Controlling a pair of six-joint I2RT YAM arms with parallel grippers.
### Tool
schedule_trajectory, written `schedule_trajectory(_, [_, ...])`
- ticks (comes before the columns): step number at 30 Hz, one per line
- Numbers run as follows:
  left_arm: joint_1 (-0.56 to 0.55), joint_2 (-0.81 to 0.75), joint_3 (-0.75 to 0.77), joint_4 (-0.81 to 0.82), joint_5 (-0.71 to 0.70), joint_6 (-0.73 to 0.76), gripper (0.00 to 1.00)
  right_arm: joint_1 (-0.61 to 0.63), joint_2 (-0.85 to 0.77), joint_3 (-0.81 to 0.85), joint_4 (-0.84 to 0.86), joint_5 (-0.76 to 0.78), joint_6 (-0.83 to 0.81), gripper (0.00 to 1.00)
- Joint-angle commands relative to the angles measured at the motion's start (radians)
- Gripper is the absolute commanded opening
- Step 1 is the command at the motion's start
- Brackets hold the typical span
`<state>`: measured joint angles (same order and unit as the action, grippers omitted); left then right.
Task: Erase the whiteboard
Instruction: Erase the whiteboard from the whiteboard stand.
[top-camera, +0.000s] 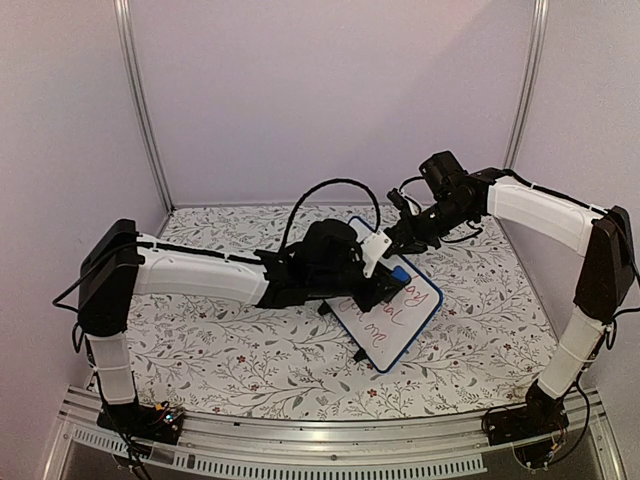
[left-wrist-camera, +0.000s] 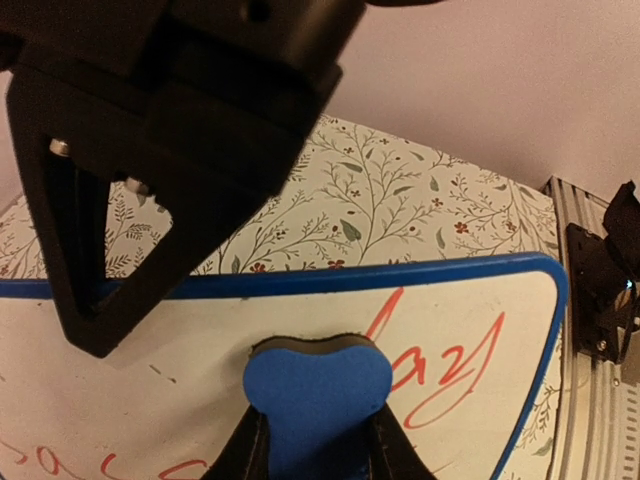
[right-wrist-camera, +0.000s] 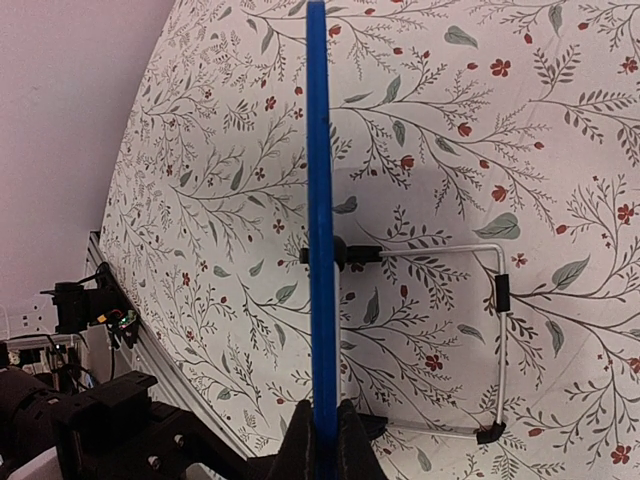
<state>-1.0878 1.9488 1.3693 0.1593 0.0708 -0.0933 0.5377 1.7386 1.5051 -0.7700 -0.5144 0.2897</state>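
While the right gripper (right-wrist-camera: 320, 445) clamps the far edge of the whiteboard (top-camera: 418, 300), apparently to steady it at mid-table, the left gripper (left-wrist-camera: 318, 450) grips a blue eraser (left-wrist-camera: 318, 390) against the red writing (left-wrist-camera: 450, 365), ready to wipe.

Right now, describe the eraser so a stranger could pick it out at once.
On the floral table stands a whiteboard with a blue frame and red writing. Against its face sits the eraser, pinched by the left tool: the only solid blue block, unlike the thin frame.
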Motion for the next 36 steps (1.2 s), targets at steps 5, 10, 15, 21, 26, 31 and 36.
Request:
schedule_trajectory(5, [-0.013,-0.011,-0.068,0.013,-0.012,0.004,0.00,0.025,-0.004,-0.020,0.006,-0.015,0.028,0.00])
schedule_trajectory(10, [-0.013,-0.005,-0.047,0.016,-0.011,0.009,0.00,0.027,-0.002,-0.019,0.003,-0.013,0.030,0.00])
schedule_trajectory(15, [-0.015,0.016,0.010,0.019,0.005,0.007,0.00,0.028,0.002,-0.018,0.004,-0.013,0.035,0.00])
schedule_trajectory(21, [-0.024,0.033,0.048,0.011,0.012,0.020,0.00,0.030,0.002,-0.018,0.006,-0.012,0.037,0.00])
schedule_trajectory(26, [-0.034,0.041,0.052,0.010,0.021,0.018,0.00,0.031,0.002,-0.018,0.012,-0.023,0.038,0.00])
schedule_trajectory(31, [-0.043,0.035,0.028,0.011,0.011,0.016,0.00,0.031,0.002,-0.017,0.011,-0.022,0.037,0.00])
schedule_trajectory(36, [-0.043,0.014,-0.016,0.020,0.001,0.010,0.00,0.031,0.005,-0.019,0.012,-0.022,0.039,0.00])
